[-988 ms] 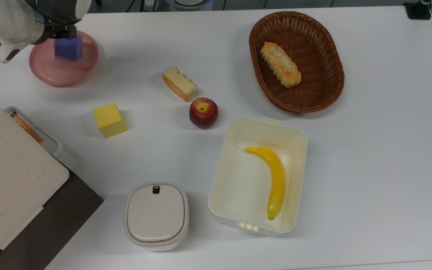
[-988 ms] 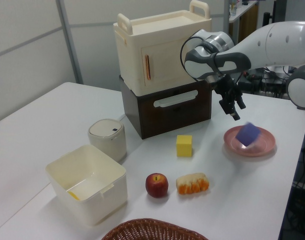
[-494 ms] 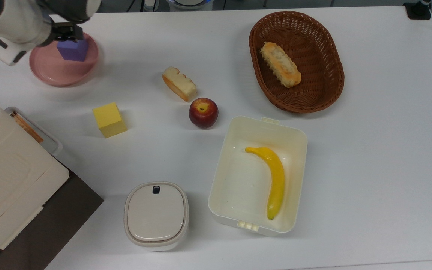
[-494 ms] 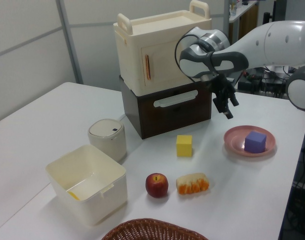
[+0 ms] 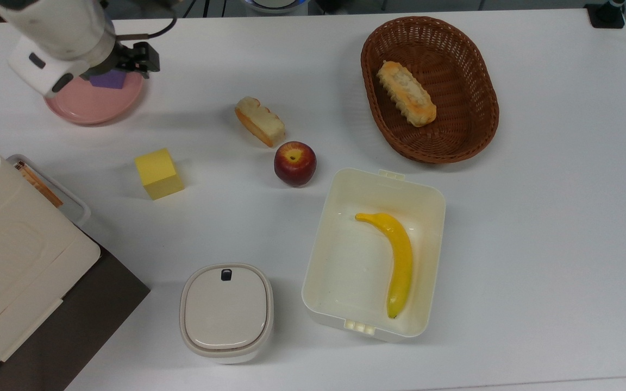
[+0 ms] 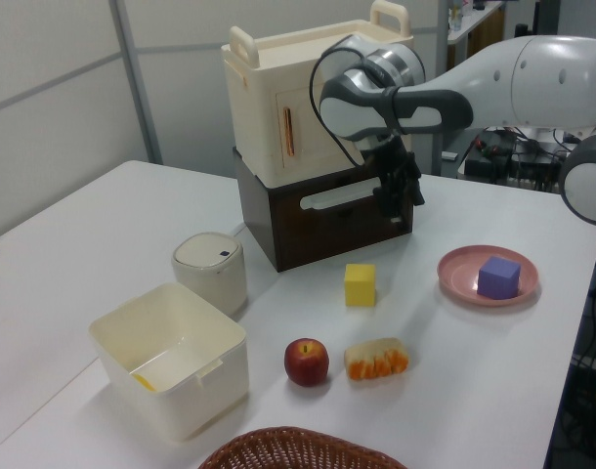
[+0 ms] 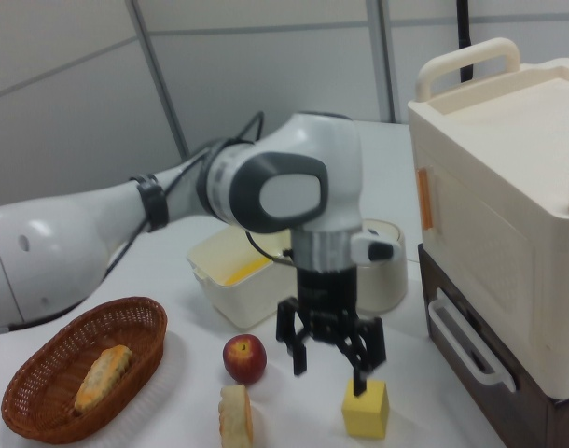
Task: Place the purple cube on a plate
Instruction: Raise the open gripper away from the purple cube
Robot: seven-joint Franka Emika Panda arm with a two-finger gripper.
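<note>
The purple cube (image 6: 498,277) rests flat on the pink plate (image 6: 456,280), at the left view's right. In the top view only a strip of the cube (image 5: 108,81) shows on the plate (image 5: 89,103), under the arm's wrist. My gripper (image 7: 329,370) hangs open with nothing between its fingers. In the left view the gripper (image 6: 404,203) is well above the table, left of the plate and apart from the cube, in front of the brown drawer box.
A yellow cube (image 5: 158,173), an apple (image 5: 295,163) and a bread slice (image 5: 259,121) lie mid-table. A wicker basket (image 5: 479,130) holds a bread roll. A cream tub (image 5: 345,187) holds a banana. A lidded white pot (image 5: 226,312) and a cream cabinet (image 6: 322,93) stand nearby.
The cube, a blur above the plate a second ago, has settled on it. The open gripper has risen and moved off toward the left view's left, away from the plate.
</note>
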